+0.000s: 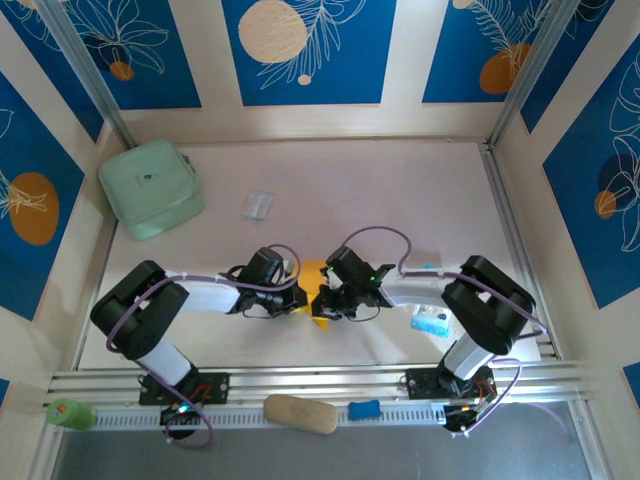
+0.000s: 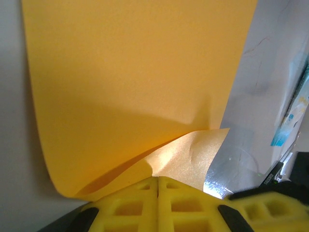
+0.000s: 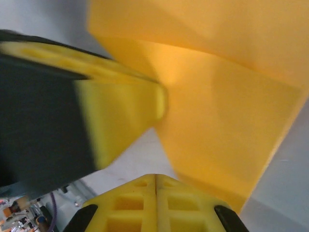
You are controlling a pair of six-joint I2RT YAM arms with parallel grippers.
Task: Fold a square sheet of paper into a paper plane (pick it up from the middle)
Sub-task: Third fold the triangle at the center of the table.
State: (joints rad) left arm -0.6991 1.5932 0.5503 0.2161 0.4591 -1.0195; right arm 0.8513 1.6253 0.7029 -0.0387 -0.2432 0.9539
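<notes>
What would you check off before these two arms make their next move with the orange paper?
1. Left gripper pinching the square sheet of paper: ok; its fingers are closed where the paper's curled edge meets them.
2. Right gripper holding the sheet: cannot tell; its fingers are closed, but the paper may only run beside them.
3. Sheet lying flat: not ok; one corner bends up near the left gripper.
4. Grippers not touching each other: cannot tell; they sit very close together over the paper.
5. Blue-and-white packet out of the way: ok; it lies apart from the paper, on the robot's right.
</notes>
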